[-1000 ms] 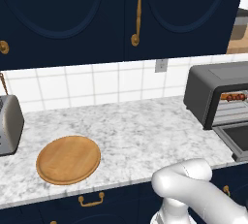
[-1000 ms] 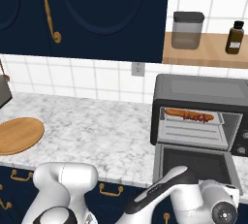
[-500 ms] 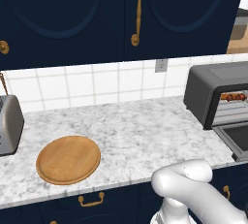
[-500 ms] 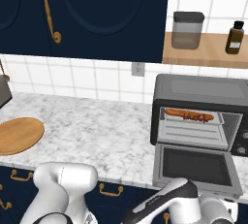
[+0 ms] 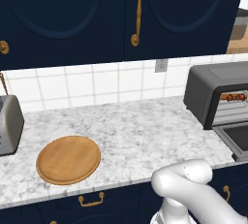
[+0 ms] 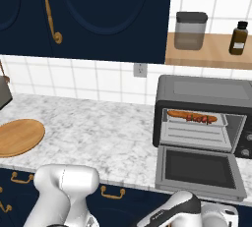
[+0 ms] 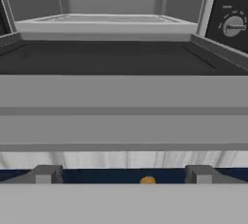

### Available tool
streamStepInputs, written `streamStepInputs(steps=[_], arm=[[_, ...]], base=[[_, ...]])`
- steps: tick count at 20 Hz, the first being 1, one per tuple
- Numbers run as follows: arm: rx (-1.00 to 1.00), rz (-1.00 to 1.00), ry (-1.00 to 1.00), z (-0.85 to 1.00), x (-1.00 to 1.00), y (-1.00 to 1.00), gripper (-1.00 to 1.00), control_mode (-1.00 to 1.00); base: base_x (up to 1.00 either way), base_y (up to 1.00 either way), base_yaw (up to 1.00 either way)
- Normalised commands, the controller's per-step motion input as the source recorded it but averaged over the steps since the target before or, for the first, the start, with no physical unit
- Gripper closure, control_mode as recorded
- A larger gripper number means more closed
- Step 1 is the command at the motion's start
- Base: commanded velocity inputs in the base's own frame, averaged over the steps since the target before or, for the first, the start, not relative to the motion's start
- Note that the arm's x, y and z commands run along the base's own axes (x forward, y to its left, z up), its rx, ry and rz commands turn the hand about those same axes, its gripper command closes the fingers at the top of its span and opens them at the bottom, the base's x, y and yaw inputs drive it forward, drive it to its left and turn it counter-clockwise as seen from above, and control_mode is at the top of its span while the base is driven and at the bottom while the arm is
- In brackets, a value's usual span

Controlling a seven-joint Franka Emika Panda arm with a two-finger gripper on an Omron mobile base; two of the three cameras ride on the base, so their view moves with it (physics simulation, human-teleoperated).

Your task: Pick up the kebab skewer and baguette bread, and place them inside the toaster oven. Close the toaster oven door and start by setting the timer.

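The toaster oven (image 6: 202, 91) stands at the counter's right end, with the toaster oven door (image 6: 199, 167) folded down flat. On its rack lie the baguette bread (image 6: 178, 114) and the kebab skewer (image 6: 199, 118), side by side. From the left base view the toaster oven (image 5: 206, 85) shows the kebab skewer (image 5: 233, 96) inside. My gripper (image 7: 124, 173) is open, low in front of the counter edge, just under the door's (image 7: 124, 58) front bar handle (image 7: 124, 128). Nothing sits between its fingertips (image 7: 48, 173). A timer knob (image 7: 235, 25) shows at the upper right.
A round wooden board (image 5: 68, 159) lies bare on the marble counter's left part, beside a silver pop-up toaster (image 5: 8, 123). A jar (image 6: 190, 30) and a brown bottle (image 6: 238, 38) stand on the shelf above the oven. Navy drawers with brass pulls (image 6: 112, 192) run below.
My hand has sunk from beside the lowered door's front edge to below it, almost out of the right base view. The oven, the food and the board have stayed put.
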Motion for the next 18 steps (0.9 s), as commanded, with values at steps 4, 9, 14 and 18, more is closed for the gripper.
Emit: streamStepInputs(steps=[4,9,14,18], arm=[[0.0,0.01,-0.06,-0.19,0.0,0.0,-1.0,-1.0],[0.0,0.0,-0.05,-0.06,0.09,0.0,-1.0,-1.0],[0.0,0.0,-0.07,0.0,0.09,0.0,-1.0,-1.0],[0.01,0.0,-0.06,0.0,0.1,0.0,-1.0,-1.0]], base=[[0.0,0.0,0.0],[0.0,0.0,0.0],[0.0,0.0,0.0],[0.0,0.0,0.0]])
